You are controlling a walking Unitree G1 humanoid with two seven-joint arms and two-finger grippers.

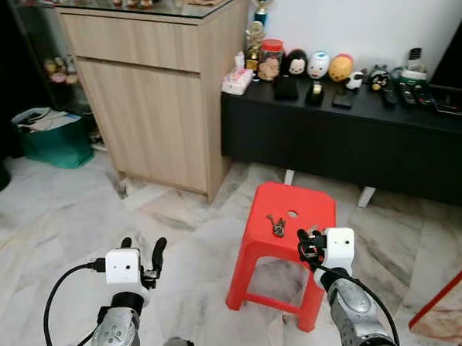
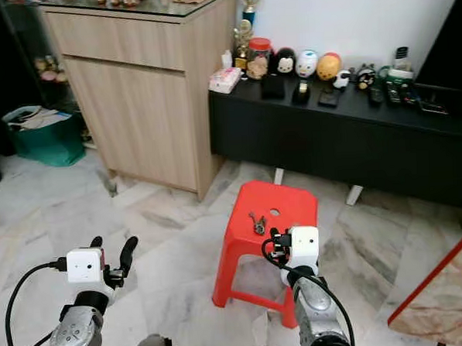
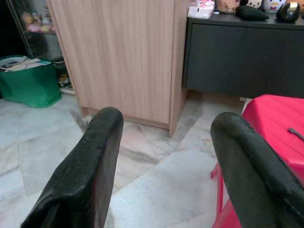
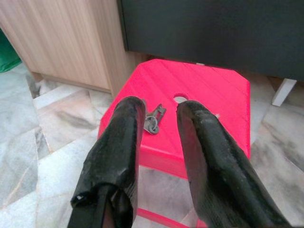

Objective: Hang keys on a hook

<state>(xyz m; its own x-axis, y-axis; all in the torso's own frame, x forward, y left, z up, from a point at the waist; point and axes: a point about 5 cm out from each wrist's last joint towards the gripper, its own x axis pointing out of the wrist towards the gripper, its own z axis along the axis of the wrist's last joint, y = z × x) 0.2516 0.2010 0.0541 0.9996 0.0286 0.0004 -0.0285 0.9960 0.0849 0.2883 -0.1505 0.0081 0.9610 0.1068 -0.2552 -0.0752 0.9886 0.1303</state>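
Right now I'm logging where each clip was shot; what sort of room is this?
Most likely a home living room: marble-look floor, a low black media console carrying plush toys and remotes, a wooden cabinet beside it, and a red plastic stool.

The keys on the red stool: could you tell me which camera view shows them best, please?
The right wrist view: the keys lie close and large on the red stool, just beyond the open right gripper. Both eye views show them small, as a dark bunch near the seat's hole. The left wrist view catches a thin sliver at the stool's edge, too little to identify.
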